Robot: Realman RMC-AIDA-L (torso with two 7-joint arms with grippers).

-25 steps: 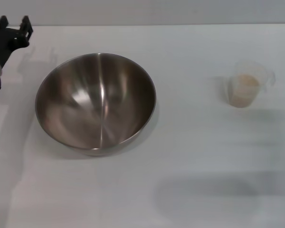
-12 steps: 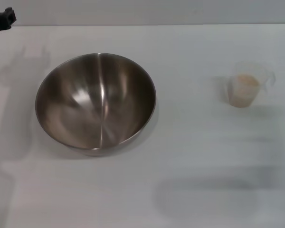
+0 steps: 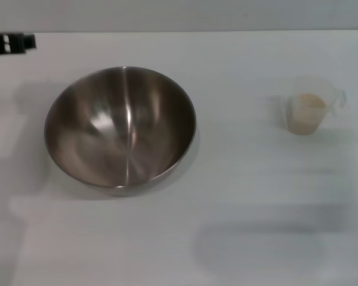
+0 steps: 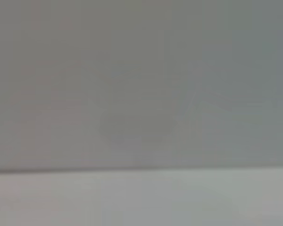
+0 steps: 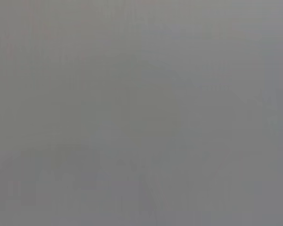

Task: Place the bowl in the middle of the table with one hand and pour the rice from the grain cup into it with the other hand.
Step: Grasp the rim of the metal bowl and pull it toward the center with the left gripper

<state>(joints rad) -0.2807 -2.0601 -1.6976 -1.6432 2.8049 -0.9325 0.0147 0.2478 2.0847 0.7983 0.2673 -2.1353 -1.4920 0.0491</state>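
The table (image 3: 238,196) is plain white and fills almost the whole head view; along the top edge of the frame a grey band of wall runs behind it. Soft grey shadows lie on the surface at the left side and in the lower right part.

The bowl (image 3: 120,128) stands upright left of the centre of the frame, its shiny inside empty. The cup (image 3: 310,110) stands upright at the right side, well apart from the bowl, with the rice (image 3: 307,107) inside it as a pale beige mass.

At the upper left edge of the frame a small black part of the left gripper (image 3: 11,43) shows, above the table and apart from the bowl. Too little of it is visible, so I cannot tell how its fingers stand. The right gripper does not show in any view.

The left wrist view shows only a grey wall above a lighter white strip, which seems to be the table surface (image 4: 141,197); no object appears there. The right wrist view shows only a uniform grey, with nothing to recognise.
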